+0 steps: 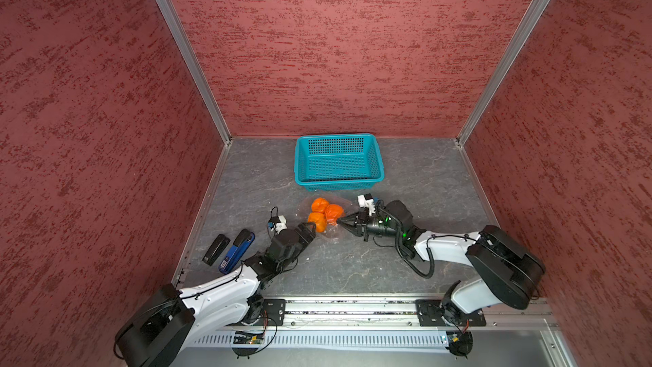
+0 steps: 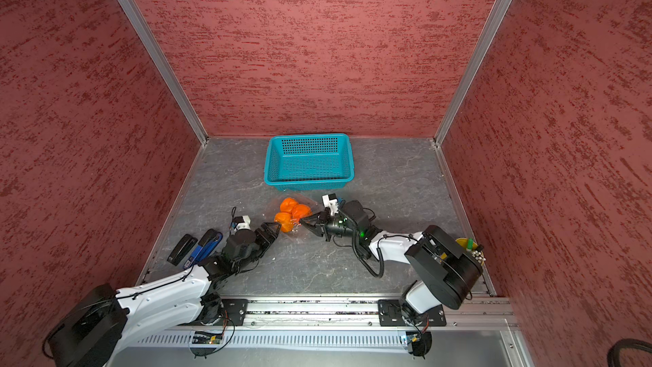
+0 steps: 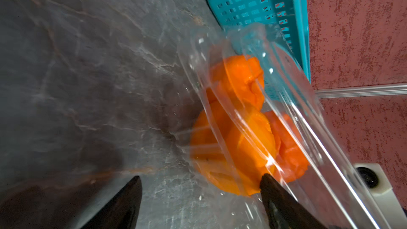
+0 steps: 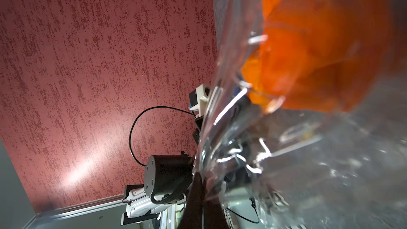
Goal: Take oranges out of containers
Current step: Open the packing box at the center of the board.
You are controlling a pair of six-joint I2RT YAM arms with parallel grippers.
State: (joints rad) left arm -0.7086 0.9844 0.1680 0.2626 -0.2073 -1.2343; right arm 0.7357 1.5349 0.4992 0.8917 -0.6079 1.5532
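The three oranges (image 1: 323,214) sit bunched in the clear container (image 1: 333,236) mid-tabletop, just in front of the teal basket (image 1: 338,162) at the back edge. The right fingers (image 1: 347,222) are pressed together, seemingly pinching the container's right rim. The left fingers (image 3: 277,194) stand apart and empty at its front-left side. The frontmost orange (image 3: 220,161) lies just ahead of them, off-centre toward one finger, so the left arm looks best placed to take it.

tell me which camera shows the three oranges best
Both top views: all three oranges show as separate fruits, bunched in the clear clamshell tray. The left wrist view has them close but streaked behind the tray's plastic. The right wrist view gives only an orange blur through it.
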